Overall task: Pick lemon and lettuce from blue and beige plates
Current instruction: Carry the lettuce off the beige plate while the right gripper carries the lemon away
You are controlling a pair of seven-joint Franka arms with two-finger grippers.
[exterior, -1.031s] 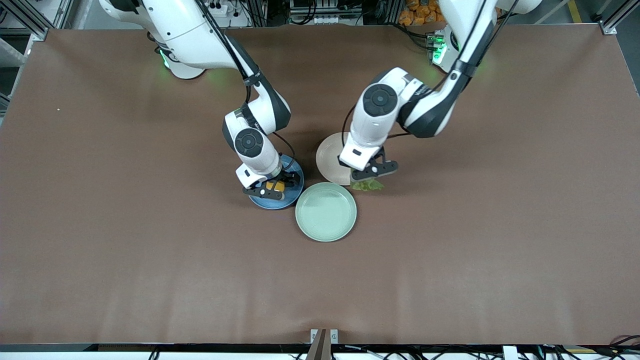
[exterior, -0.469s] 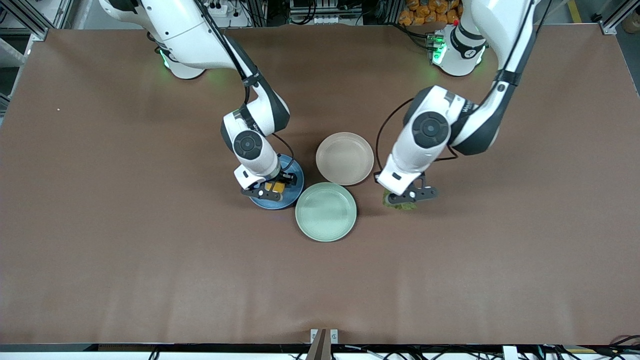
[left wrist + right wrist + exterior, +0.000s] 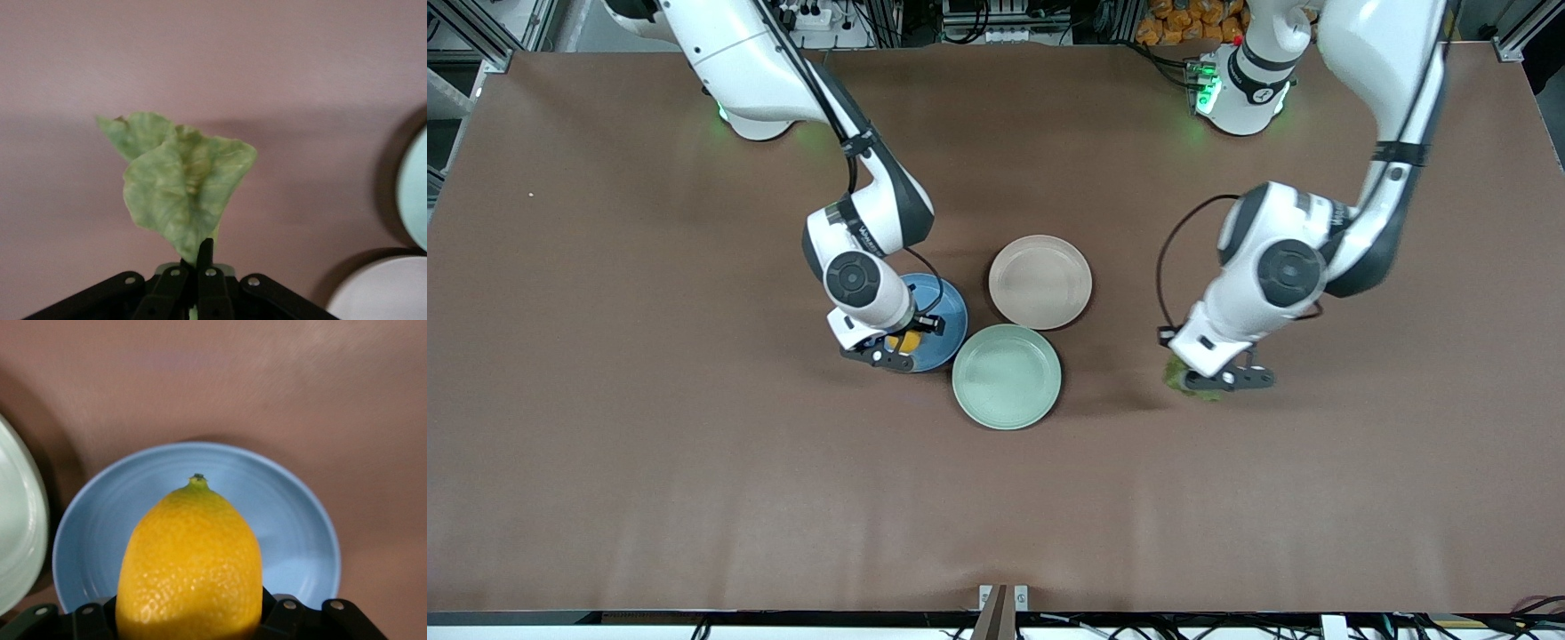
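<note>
My right gripper [image 3: 896,347] is shut on the yellow-orange lemon [image 3: 908,341] and holds it just above the blue plate [image 3: 947,313]. In the right wrist view the lemon [image 3: 190,567] fills the jaws over the blue plate [image 3: 293,520]. My left gripper [image 3: 1214,380] is shut on the green lettuce leaf [image 3: 1183,378] over bare table toward the left arm's end, away from the plates. In the left wrist view the lettuce [image 3: 183,180] hangs from the shut jaws. The beige plate [image 3: 1040,281] lies empty.
A pale mint-green plate [image 3: 1006,376] lies nearer the front camera, touching between the blue and beige plates. It shows at the edge of the left wrist view [image 3: 412,193] and the right wrist view [image 3: 17,533]. Brown table [image 3: 694,462] surrounds them.
My left gripper has carried the lettuce off the beige plate's edge toward the left arm's end of the table. My right gripper has lifted slightly with the lemon over the blue plate.
</note>
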